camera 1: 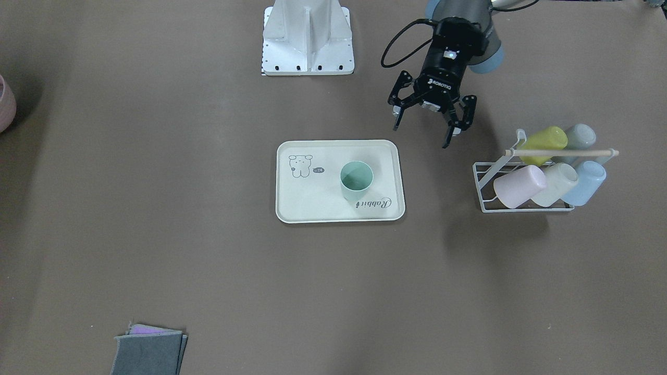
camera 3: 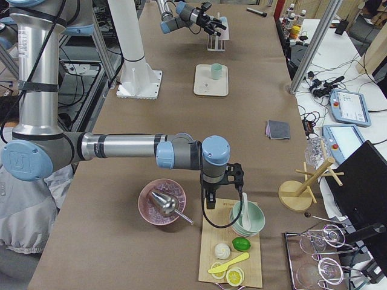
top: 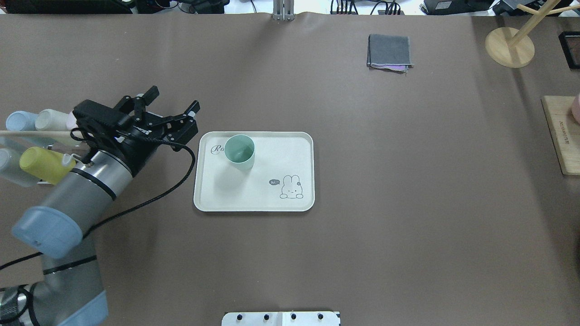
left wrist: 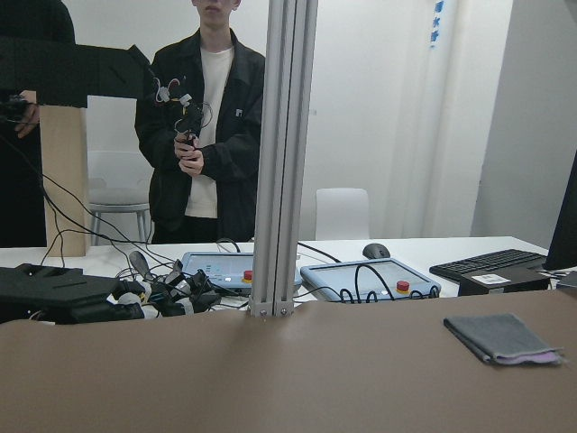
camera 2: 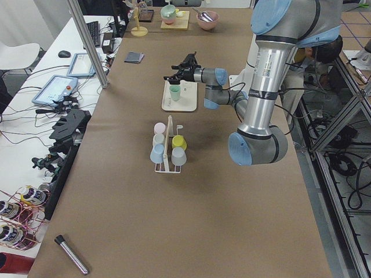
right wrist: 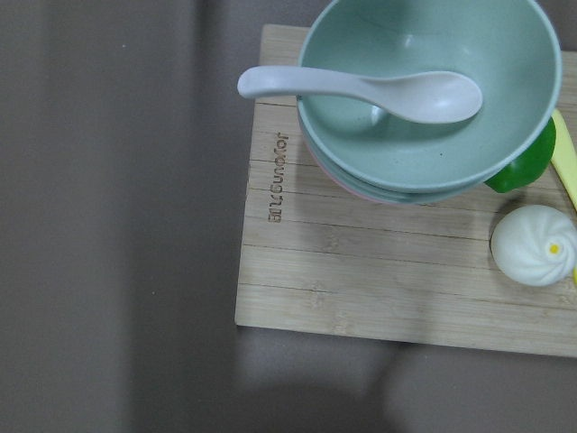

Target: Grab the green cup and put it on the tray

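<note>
As the green cup [camera 1: 356, 179] stands by the tray [camera 1: 312, 200] corner, the wide-spread, seemingly empty left gripper [camera 1: 423, 134] is best raised clear.

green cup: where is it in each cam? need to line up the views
Front-facing: green cup near centre, on the tray's right half.
Overhead: green cup left of centre, in the tray's upper-left part.
Exterior left: green cup upper middle, on the tray.
Exterior right: green cup top middle, on the tray.
Left wrist: not in it.
Right wrist: not in it.
Shared landmark: the tray, in all four exterior views.
</note>
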